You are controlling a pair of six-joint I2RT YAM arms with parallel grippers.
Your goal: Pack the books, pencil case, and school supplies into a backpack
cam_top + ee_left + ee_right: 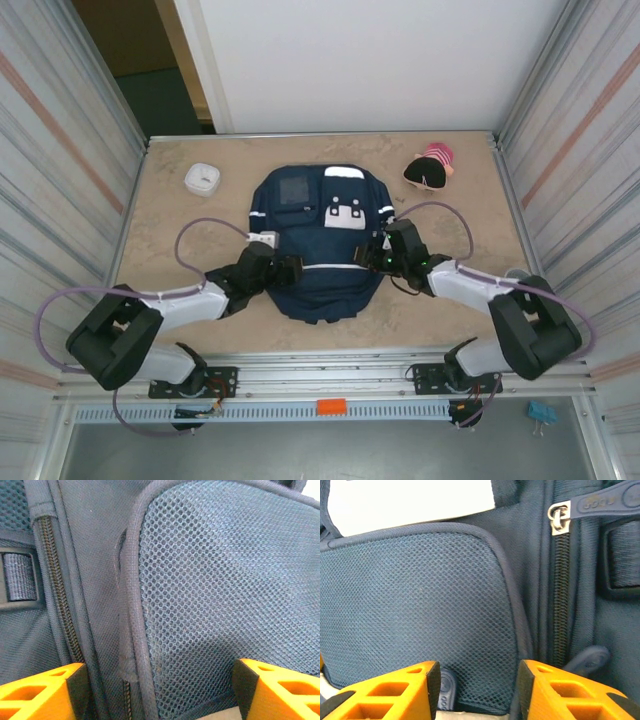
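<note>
Orange fingers [45, 692] of my left tool [160, 685]: they stand at the two bottom corners of the left wrist view, widely spread, with nothing pinched between them.
Between these fingers: the left mesh pocket [215, 580] of the backpack [95, 545] with its rolled border. Just beside it, on the left, runs the closed left zipper [55, 585].
Strap: a navy webbing strap [20, 577] passes through a dark buckle at the left edge of the same view.
My right tool [477, 685]: the orange fingers are moderately apart. The lower corner of the right mesh pocket [420, 595] shows in the gap. The fabric there lies smooth, and I see no pinch on it.
Right zipper [560, 600]: it runs just right of this pocket and is closed, with a metal slider and a navy pull tab [605, 500] at the top.
White patch [410, 497]: it sits above the right mesh pocket.
Backpack, from above: it lies flat in the middle of the counter [150, 215], with my left tool at its left side and my right tool at its right side.
Other things: a white rounded object [203, 179] lies near the far left of the counter. A pink and black soft item [430, 168] lies near the far right. Both are apart from the backpack.
</note>
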